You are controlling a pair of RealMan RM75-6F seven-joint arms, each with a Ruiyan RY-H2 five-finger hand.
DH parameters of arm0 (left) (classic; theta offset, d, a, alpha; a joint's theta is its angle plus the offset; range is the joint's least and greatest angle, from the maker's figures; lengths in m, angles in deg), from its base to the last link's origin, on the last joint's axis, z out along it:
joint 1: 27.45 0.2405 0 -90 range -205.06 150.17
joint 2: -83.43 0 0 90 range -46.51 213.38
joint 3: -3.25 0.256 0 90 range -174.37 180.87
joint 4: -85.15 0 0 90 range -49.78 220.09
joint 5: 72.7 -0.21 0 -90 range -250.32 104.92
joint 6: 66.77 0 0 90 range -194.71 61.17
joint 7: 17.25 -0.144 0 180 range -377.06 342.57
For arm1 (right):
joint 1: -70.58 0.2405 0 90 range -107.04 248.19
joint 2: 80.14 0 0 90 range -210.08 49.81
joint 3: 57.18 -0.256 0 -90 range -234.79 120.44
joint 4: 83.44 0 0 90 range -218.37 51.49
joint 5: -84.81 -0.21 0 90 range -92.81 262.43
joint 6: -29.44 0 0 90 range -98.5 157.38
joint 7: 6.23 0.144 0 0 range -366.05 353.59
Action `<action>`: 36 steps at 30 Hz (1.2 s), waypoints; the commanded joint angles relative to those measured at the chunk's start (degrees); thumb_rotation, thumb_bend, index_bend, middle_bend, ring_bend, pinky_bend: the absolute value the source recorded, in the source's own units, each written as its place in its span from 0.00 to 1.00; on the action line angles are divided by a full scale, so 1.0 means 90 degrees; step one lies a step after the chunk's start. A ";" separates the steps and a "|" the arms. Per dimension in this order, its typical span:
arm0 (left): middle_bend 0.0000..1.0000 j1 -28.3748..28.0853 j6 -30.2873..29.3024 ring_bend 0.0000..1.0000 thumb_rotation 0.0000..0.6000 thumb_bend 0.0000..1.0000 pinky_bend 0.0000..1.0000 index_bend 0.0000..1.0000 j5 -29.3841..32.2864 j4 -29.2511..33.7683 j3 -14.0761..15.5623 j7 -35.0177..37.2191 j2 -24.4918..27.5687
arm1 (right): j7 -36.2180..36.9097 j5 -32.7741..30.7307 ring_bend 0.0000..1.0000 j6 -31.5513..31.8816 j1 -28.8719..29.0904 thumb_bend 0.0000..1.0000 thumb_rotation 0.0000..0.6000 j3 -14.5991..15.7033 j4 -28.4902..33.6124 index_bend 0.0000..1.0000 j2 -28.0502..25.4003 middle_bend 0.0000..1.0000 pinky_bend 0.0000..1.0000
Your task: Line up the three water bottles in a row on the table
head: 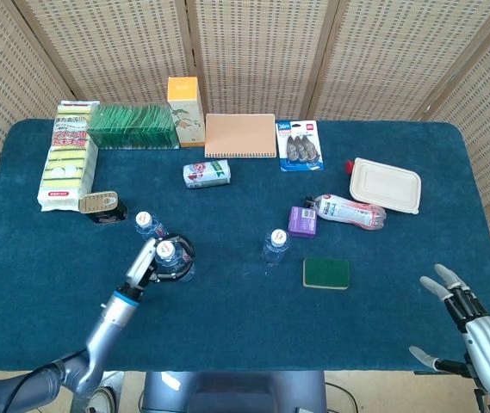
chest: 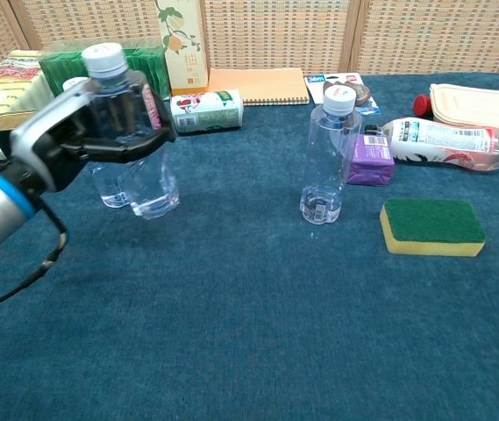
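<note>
Blue cloth covers the table (head: 227, 292), and three clear water bottles stand or hang over its left and middle. The left hand (chest: 87, 132) grips the held bottle (chest: 139, 149), its dark fingers wrapped around the bottle's body; in the chest view this bottle sits in the upper left of the frame, tilted slightly, its base near the cloth though I cannot tell whether it touches. Just behind it, partly hidden, stands the second bottle (head: 146, 225), upright beside a dark tin (head: 102, 205). The third bottle (chest: 330, 153) stands upright near the middle of the frame, well apart from the other two, with a purple box (chest: 370, 160) just to its right and a green sponge (chest: 431, 225) lower right of it.

At the lower right of the head view the right hand (head: 477, 331) hangs off the table's edge, fingers spread and holding nothing.

Along the top of the frame lie a notebook (head: 240, 135), a yellow carton (head: 185, 110), green packets (head: 131, 126) and a small can (head: 207, 174) on its side.
</note>
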 commanded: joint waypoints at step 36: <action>0.44 -0.1968 0.1709 0.29 1.00 0.34 0.44 0.50 0.0891 -0.2444 -0.0666 -0.0273 -0.1876 | 0.0301 -0.0299 0.00 -0.0395 0.0178 0.00 1.00 -0.0153 0.0000 0.12 -0.0083 0.00 0.15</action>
